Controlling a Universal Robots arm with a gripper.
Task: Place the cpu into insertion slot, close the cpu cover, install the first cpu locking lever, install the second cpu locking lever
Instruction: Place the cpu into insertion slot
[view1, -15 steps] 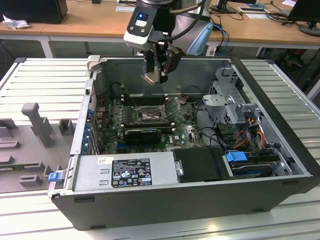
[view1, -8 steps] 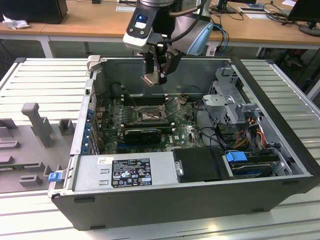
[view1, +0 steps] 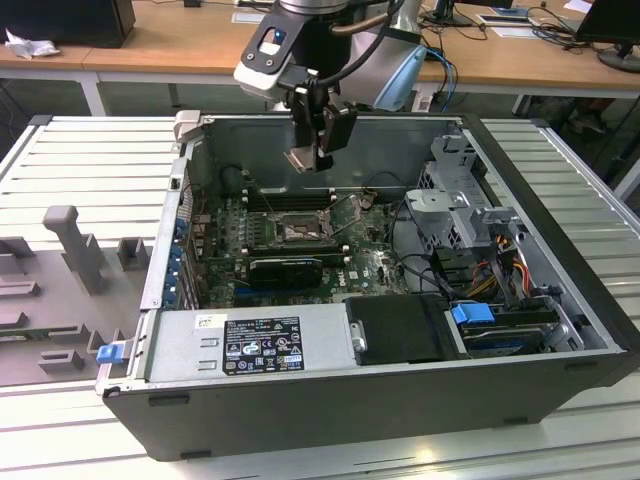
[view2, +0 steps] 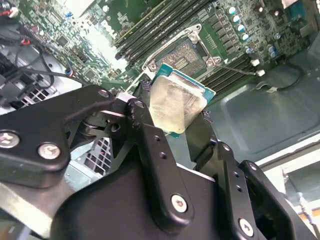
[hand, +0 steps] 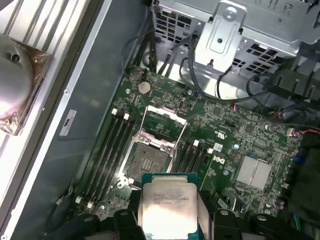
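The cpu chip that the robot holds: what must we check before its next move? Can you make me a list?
1. Grip: the gripper is shut on the cpu by two edges. Ok.
2. The cpu cover stands open. Ok.
3. The insertion slot has nothing in it. Ok.
4. Cpu seated in the slot: not ok. It hangs above the board, apart from it.
5. Chip turned the right way for the slot: cannot tell.

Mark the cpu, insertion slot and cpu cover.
cpu (hand: 169, 204), first wrist view, its metal face.
insertion slot (hand: 148, 162), first wrist view, its dark centre.
cpu cover (hand: 168, 113), first wrist view, its metal frame edge.
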